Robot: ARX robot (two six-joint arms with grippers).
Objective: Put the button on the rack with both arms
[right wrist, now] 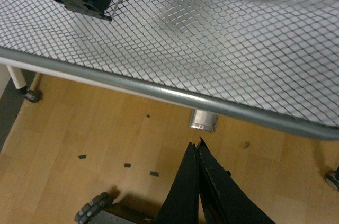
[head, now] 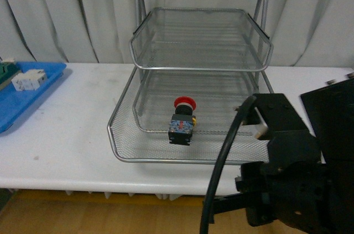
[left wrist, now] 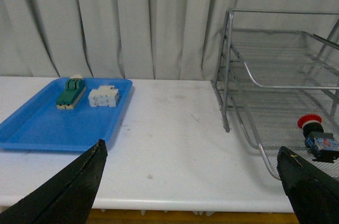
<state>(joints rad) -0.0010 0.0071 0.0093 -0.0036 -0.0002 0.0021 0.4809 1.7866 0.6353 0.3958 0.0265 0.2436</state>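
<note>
Already the button (head: 183,119) lies on its side in the rack's (head: 121,134) pulled-out bottom tray, red cap toward the back. From here the likeliest trouble looks like the right arm (head: 287,178) clipping the tray's front rim as it moves, jolting the button loose. The right gripper (right wrist: 198,150) is clenched and holds nothing; the left gripper (left wrist: 190,181) hangs spread wide (also empty). Over on the blue tray (left wrist: 32,134) sit a green terminal block (left wrist: 71,93) and a white part (left wrist: 104,97).

No text, label, brand or number can be read in any view; the button (head: 182,119) bears small marks, too blurred to make out.
</note>
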